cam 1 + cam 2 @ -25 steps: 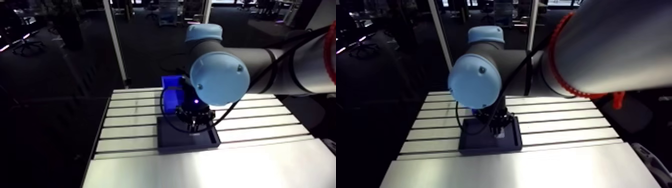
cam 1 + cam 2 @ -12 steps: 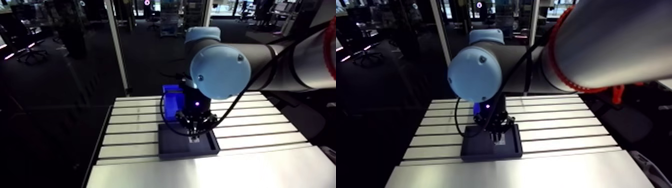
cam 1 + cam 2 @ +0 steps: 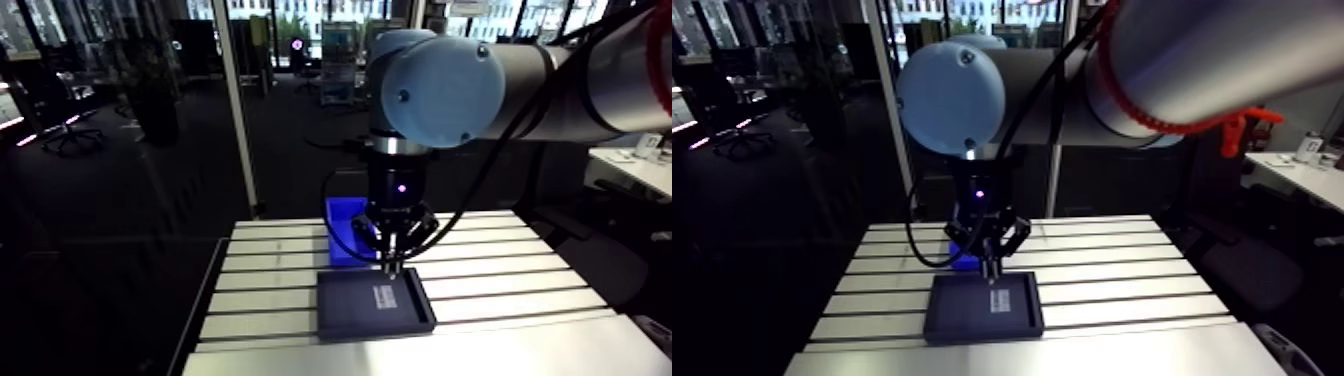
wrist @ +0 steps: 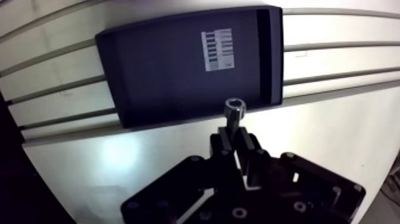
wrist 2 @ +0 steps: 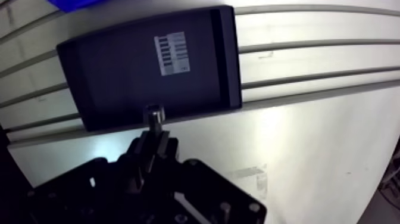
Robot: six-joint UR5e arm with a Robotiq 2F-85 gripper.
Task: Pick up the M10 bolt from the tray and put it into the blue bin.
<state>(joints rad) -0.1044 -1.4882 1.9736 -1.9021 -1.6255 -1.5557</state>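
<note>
Arm view: gripper (image 3: 398,252) hangs clear above the dark tray (image 3: 372,305). The blue bin (image 3: 343,228) stands just behind the tray's far edge, a little to one side of the gripper.

Wrist view: M10 bolt (image 4: 234,113) is pinched by its shank between the near-closed fingers (image 4: 223,143). Its long axis runs in line with them, socket head outward toward the table. White label (image 4: 218,50) on the tray floor. A corner of the bin shows beyond the tray. Likely next move: a short carry across the tray to the bin.

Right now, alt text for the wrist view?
The end effector is shut on a bolt, its socket head pointing outward. Beyond it a dark tray, bare except for a white label, lies on the slotted table.
</note>
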